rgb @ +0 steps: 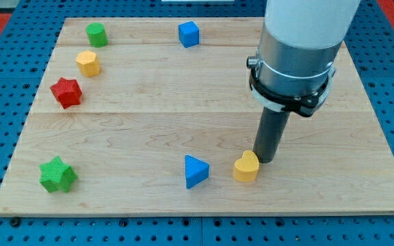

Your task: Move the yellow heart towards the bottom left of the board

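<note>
The yellow heart (245,167) lies on the wooden board (142,123) near the view's bottom, right of centre. My tip (266,159) rests on the board just right of the heart, touching or nearly touching its upper right side. The blue triangle (195,171) lies a short way to the heart's left.
A green star (58,175) sits at the bottom left. A red star (66,92), a yellow hexagon (87,63) and a green cylinder-like block (97,34) stand at the upper left. A blue cube (189,33) is at the top centre. The arm's wide body (294,61) hangs over the right side.
</note>
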`<state>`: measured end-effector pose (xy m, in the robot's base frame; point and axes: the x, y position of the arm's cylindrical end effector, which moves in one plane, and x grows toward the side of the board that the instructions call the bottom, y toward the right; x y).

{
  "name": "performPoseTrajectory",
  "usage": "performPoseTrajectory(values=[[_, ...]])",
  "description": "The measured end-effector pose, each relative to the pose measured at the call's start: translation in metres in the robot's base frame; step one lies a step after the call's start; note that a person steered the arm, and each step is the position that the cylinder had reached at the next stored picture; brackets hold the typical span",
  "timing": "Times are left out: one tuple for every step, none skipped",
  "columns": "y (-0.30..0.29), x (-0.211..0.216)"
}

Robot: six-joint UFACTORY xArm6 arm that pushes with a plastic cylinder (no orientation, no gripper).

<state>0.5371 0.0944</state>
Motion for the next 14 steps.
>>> performPoseTrajectory(values=[[0.037,0.019],[0.058,0.052],[0.028,0.060],[0.012,0.024],[-0.010,-0.028],[0.001,-0.030],[0.054,0.009],[0.059,0.057],[0.019,0.071],[-0.016,0.054],[-0.024,0.017],[-0.030,-0.023],[-0.032,-0.044],[-0.009,-0.044]])
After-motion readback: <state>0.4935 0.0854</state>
